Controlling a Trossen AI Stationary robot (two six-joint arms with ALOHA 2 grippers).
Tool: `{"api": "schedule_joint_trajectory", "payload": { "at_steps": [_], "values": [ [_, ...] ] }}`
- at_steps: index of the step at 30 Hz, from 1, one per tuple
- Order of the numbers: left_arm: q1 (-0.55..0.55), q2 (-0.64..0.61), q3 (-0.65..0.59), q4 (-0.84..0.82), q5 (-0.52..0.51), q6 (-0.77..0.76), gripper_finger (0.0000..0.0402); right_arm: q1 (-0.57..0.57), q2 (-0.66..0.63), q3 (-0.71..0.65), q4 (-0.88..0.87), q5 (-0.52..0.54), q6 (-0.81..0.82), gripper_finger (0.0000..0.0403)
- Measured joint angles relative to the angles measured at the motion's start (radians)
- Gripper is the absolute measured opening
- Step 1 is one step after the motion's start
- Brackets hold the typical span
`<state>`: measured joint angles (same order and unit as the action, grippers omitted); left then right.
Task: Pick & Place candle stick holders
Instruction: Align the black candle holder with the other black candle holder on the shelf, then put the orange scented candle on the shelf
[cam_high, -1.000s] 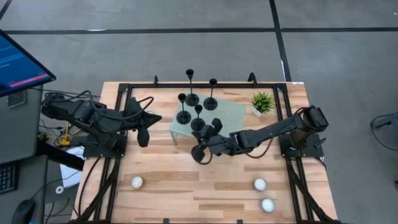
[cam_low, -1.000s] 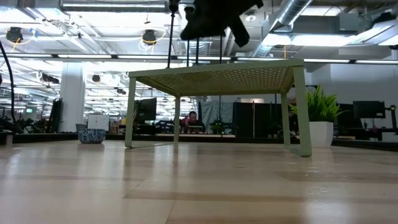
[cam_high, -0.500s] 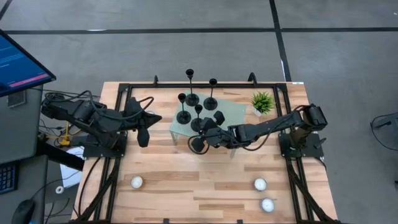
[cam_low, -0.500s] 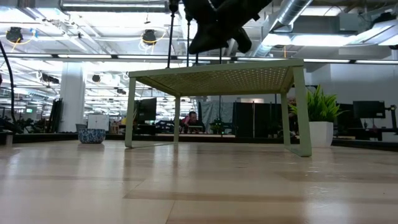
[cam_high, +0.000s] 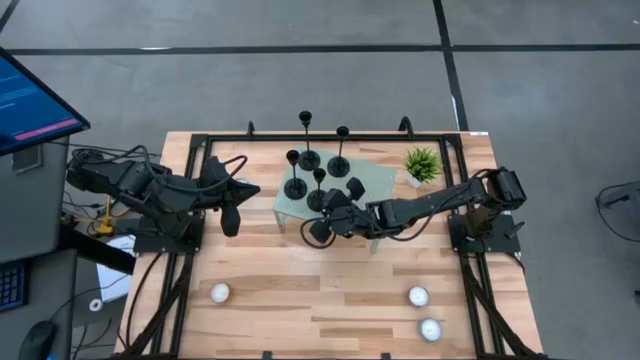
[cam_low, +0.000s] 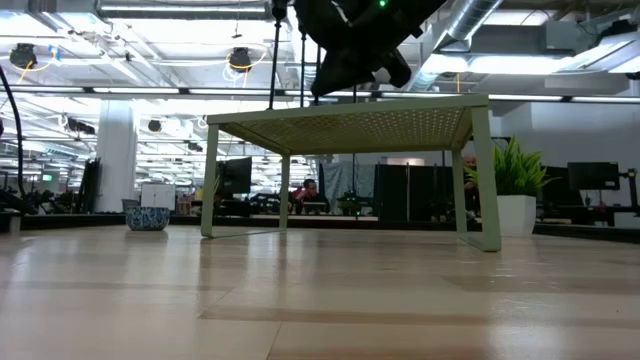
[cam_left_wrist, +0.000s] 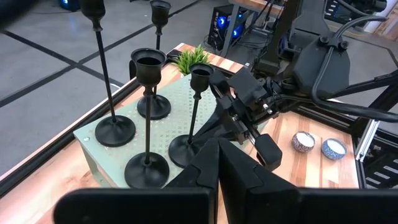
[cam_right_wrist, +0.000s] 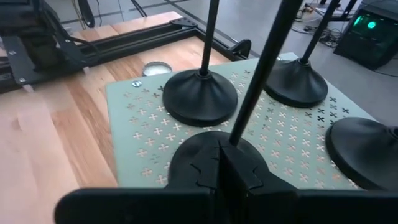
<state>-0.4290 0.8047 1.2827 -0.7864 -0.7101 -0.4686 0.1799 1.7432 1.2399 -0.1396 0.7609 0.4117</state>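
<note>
Several black candle stick holders (cam_high: 318, 190) stand by their round bases on a small pale green perforated stand (cam_high: 375, 180) in the middle of the table. My right gripper (cam_high: 318, 230) is shut at the stand's near edge. Its tips (cam_right_wrist: 217, 158) are close against the base (cam_right_wrist: 183, 155) of the nearest holder, whose thin stem (cam_right_wrist: 258, 74) rises just behind them. In the low view it hangs just above the stand top (cam_low: 350, 125). My left gripper (cam_high: 230, 218) waits shut above the table's left side, clear of everything. My right gripper has its shut fingertips at the near rim of the nearest holder's base (cam_right_wrist: 183, 155), slanting down from the table's near right. The fingers hide the spot, so I cannot tell whether they touch it. That holder stands upright on the stand.
A small green potted plant (cam_high: 422, 163) stands right of the stand. White tealights lie near the front edge, one at the left (cam_high: 219, 293) and two at the right (cam_high: 418, 296). A black frame (cam_high: 200, 145) borders the table. Bare wood lies between stand and tealights.
My right gripper has moved toward the table's far edge, up to the stand's near edge and the nearest holder, tipping a little further down. It has stayed shut. The holders stand as before.
</note>
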Motion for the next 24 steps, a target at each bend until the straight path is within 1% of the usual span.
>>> {"api": "schedule_joint_trajectory", "payload": {
  "at_steps": [9,14,18,21,24],
  "values": [
    [0.0,0.0,0.0,0.0,0.0,0.0,0.0005,-0.012,0.0,0.0,-0.015,0.01,0.0,0.0],
    [0.0,0.0,0.0,0.0,0.0,0.0,0.0006,-0.012,0.0,0.0,-0.065,0.026,0.031,0.0],
    [0.0,0.0,0.0,0.0,0.006,0.0,0.001,-0.001,-0.011,0.0,-0.067,0.023,0.026,0.0],
    [0.0,0.002,0.0,-0.016,0.051,0.0,0.001,0.027,-0.05,0.007,-0.064,0.023,0.023,0.0],
    [0.0,0.013,0.001,-0.069,0.162,-0.025,0.001,0.08,-0.126,0.03,-0.095,0.023,-0.004,0.0]
  ]
}}
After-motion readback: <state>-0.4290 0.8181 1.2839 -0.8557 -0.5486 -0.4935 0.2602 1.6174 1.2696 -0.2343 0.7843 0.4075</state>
